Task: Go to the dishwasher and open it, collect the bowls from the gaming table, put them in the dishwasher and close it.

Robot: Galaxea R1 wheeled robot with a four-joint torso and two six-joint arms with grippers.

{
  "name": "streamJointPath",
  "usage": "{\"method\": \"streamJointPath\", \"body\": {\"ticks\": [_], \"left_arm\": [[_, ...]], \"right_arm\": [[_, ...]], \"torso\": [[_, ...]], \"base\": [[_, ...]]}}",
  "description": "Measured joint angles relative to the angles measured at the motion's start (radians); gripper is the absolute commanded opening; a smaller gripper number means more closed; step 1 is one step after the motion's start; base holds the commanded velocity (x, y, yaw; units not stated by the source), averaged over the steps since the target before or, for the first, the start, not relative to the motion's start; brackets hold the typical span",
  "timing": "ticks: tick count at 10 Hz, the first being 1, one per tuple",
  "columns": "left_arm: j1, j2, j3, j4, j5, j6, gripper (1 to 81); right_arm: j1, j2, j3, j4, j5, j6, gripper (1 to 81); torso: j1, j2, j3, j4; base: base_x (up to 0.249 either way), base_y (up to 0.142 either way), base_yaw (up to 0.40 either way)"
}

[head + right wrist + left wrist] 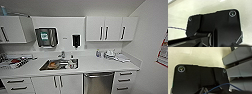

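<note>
Head view faces a white kitchenette: the dishwasher (98, 83) sits under the countertop (100, 65) right of centre, its brushed steel door shut and its horizontal bar handle (98, 75) running across the top. To its right stands a stack of white drawers (124, 81) with dark bar pulls, and to its left a pair of white cabinet doors (58, 84) below the steel sink (59, 64), which holds something orange and some dishes. A tap (62, 54) rises at the far edge of the sink. On the wall above hang a paper towel dispenser (46, 37) and a dark soap dispenser (76, 40), with white upper cabinets (111, 29) further right. Small bottles and clutter (110, 54) sit on the right part of the counter, and a dish rack (15, 61) with items lies on the far left. A red and white poster (163, 51) hangs on the right wall. Left wrist view looks over the robot's dark plate onto pale floor (200, 55) and grey drawer fronts (239, 64); right wrist view shows pale floor (193, 8) past the plate. I cannot tell whether either gripper's fingers are spread or pressed together
</note>
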Motion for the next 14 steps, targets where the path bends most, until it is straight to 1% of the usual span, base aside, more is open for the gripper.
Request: {"method": "streamJointPath", "body": {"ticks": [2, 4, 14], "left_arm": [[0.011, 0.001, 0.0, 0.0, 0.004, 0.0, 81.1], [-0.009, 0.0, 0.0, 0.0, -0.001, 0.0, 81.1], [0.002, 0.001, 0.0, 0.0, -0.004, 0.0, 81.1]], "right_arm": [[-0.014, 0.0, -0.001, 0.0, -0.007, 0.0, 81.1], [0.008, 0.0, -0.003, 0.0, 0.003, 0.0, 81.1], [0.001, 0.0, -0.008, 0.0, -0.003, 0.0, 81.1]], "torso": [[-0.001, -0.001, 0.0, 0.0], [0.0, 0.0, 0.0, 0.0], [0.0, 0.0, 0.0, 0.0]], "base": [[0.11, 0.0, 0.0], [0.11, 0.0, 0.0], [0.111, 0.0, 0.0]]}}
